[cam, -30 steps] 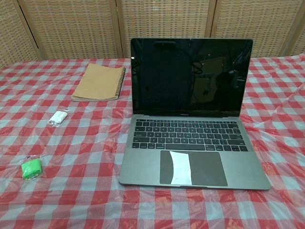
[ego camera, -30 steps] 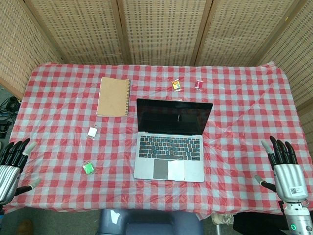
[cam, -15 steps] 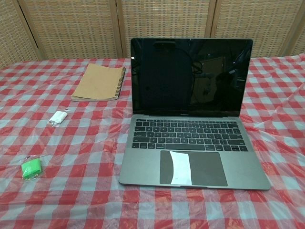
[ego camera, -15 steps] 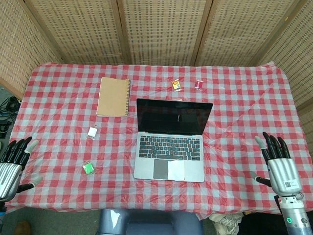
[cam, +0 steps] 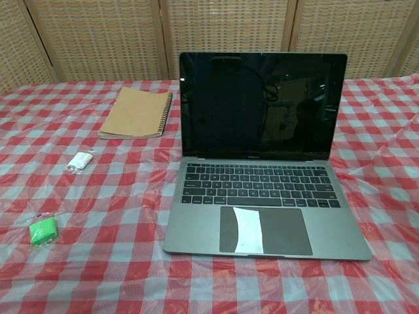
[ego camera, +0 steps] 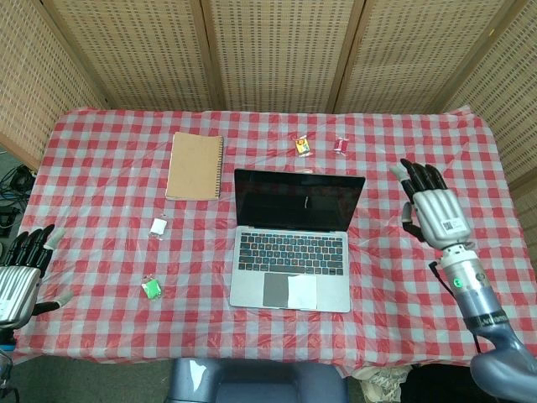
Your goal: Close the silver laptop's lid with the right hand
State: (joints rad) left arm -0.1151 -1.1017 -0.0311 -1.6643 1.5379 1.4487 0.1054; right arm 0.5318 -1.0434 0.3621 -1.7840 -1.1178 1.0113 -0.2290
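Observation:
The silver laptop [ego camera: 294, 243] [cam: 262, 163] stands open in the middle of the table, its dark screen upright and a white reflection on the trackpad. My right hand [ego camera: 432, 208] hovers to the right of the screen, fingers spread and holding nothing, a short gap from the lid's right edge. My left hand [ego camera: 18, 273] hangs at the table's left front edge, fingers apart and empty. Neither hand appears in the chest view.
A brown spiral notebook [ego camera: 195, 165] [cam: 137, 114] lies left of the laptop's lid. A small white packet [ego camera: 159, 226] and a green one [ego camera: 152, 289] lie front left. Two small packets [ego camera: 303, 146] [ego camera: 341, 145] sit behind the laptop. Wicker screens stand behind the red checked tablecloth [ego camera: 101, 193].
My right hand has left the table's front right edge and moved forward and inward, toward the laptop's right side. The left hand shifted slightly lower. The laptop has not moved.

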